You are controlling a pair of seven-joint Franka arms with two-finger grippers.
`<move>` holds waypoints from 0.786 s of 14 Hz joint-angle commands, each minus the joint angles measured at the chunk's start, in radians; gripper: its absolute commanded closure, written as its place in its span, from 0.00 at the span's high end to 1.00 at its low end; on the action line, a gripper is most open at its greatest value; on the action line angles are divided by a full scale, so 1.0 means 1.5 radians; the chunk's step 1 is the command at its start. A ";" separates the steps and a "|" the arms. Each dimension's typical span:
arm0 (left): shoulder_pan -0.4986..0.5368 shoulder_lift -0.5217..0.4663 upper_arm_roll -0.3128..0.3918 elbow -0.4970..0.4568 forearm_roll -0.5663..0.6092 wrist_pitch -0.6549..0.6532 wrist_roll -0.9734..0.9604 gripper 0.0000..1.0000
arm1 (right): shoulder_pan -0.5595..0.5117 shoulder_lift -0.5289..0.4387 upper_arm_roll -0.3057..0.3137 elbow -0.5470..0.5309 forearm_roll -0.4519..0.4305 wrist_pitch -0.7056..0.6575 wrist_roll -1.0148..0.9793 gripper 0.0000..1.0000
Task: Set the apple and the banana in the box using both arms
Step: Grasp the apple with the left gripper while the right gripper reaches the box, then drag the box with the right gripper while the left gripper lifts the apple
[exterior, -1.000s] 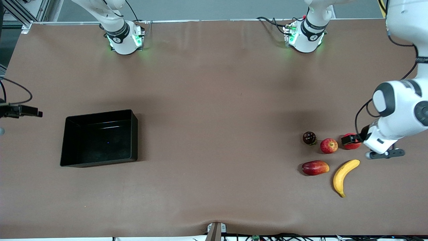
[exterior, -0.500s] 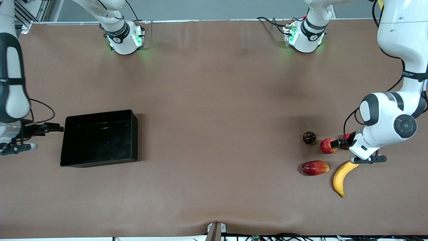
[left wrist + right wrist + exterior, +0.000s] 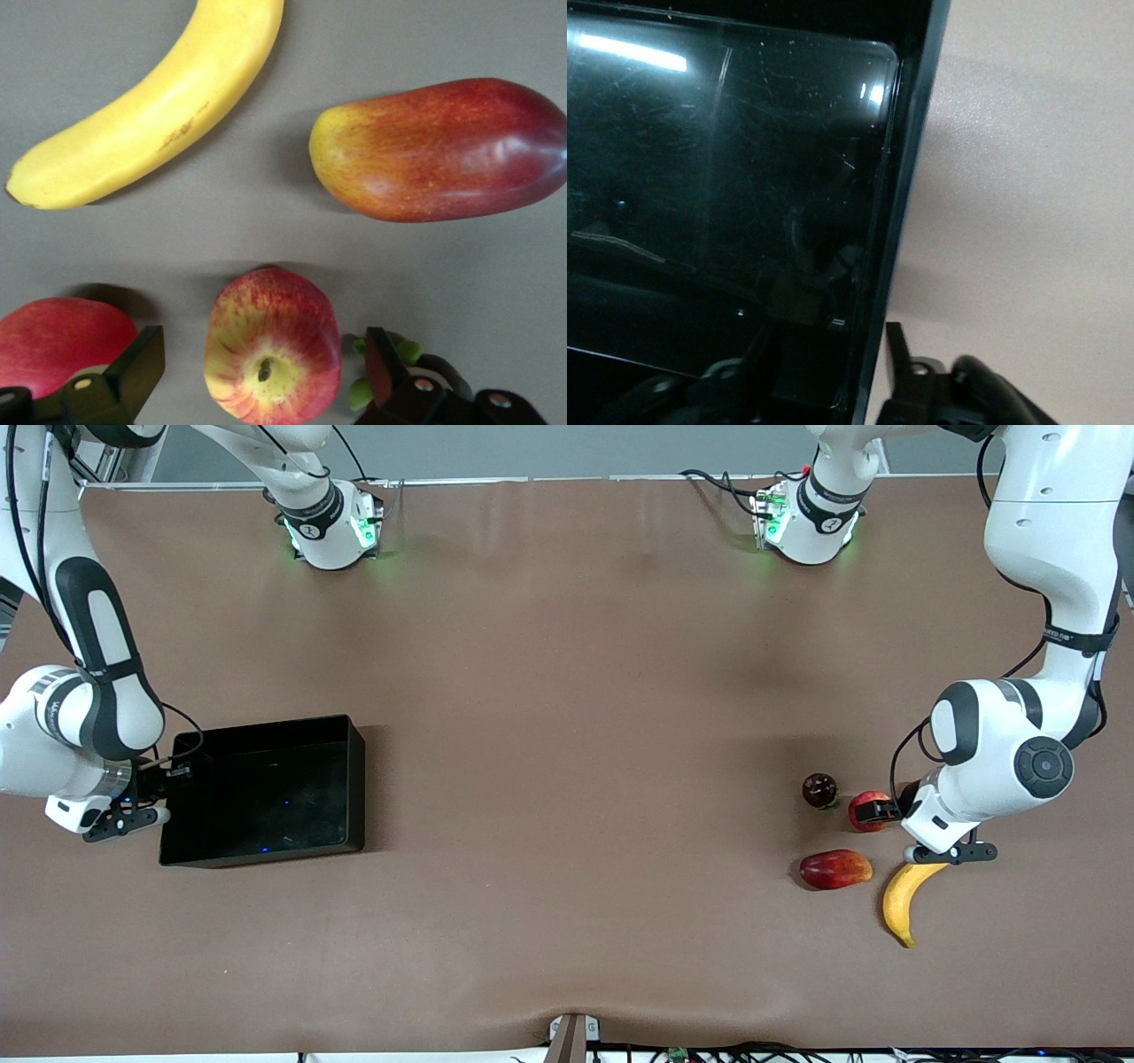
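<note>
Black fingers of the left gripper [image 3: 257,376] are spread wide, one on each side of the small round red and yellow apple [image 3: 273,345]. Just beside it lie a plain red fruit [image 3: 62,336], a long red mango-like fruit [image 3: 443,146] and the curved yellow banana [image 3: 151,106]. At the right arm's end, the right gripper [image 3: 824,359] straddles the shiny black plastic box [image 3: 266,793] wall; it may be squeezing it.
</note>
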 commanded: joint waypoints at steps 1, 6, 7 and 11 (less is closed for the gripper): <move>0.000 0.018 0.001 0.006 -0.013 0.005 0.002 1.00 | 0.009 -0.012 0.000 0.003 0.013 -0.011 -0.009 0.00; 0.006 0.027 0.002 -0.007 -0.012 0.016 0.011 0.76 | 0.022 -0.014 0.005 0.048 0.019 -0.089 0.057 0.00; 0.005 0.019 0.002 -0.024 -0.012 0.029 0.011 0.42 | 0.029 -0.017 0.010 0.076 0.038 -0.142 0.069 0.00; 0.005 -0.043 -0.012 -0.026 -0.008 0.017 0.001 0.00 | 0.116 -0.024 0.010 0.175 0.099 -0.321 0.267 0.00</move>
